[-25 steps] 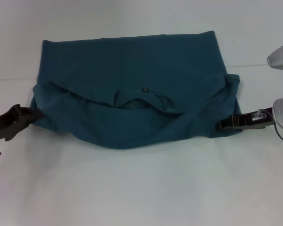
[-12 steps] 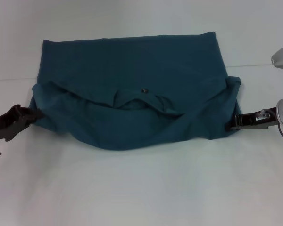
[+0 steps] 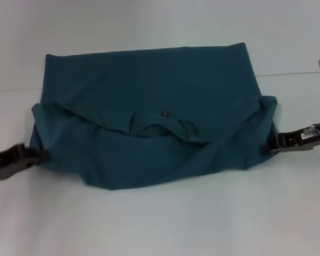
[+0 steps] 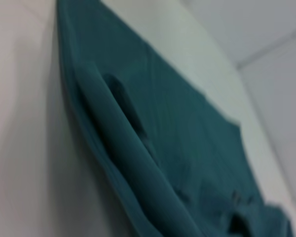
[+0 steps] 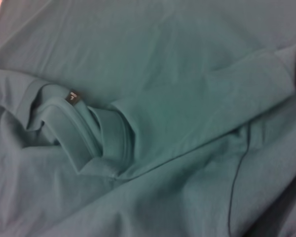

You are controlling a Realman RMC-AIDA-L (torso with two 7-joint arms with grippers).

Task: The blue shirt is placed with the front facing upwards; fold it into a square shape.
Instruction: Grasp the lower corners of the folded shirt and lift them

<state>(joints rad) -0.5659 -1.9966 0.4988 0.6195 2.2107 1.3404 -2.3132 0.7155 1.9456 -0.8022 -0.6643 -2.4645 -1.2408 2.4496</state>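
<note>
White table (image 3: 160,224); blue shirt (image 3: 149,106) long axis left-right.

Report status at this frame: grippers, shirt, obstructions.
Left gripper at blue shirt's left edge, right gripper at its right edge. Shirt folded over, collar showing mid-fold. No obstructions visible on white table.

No lettering can be read anywhere. The blue shirt (image 3: 149,122) carries one small dark neck label (image 5: 73,97) at its collar (image 5: 84,133), with pale marks on it too small to make out; the label also shows in the head view (image 3: 164,113).
</note>
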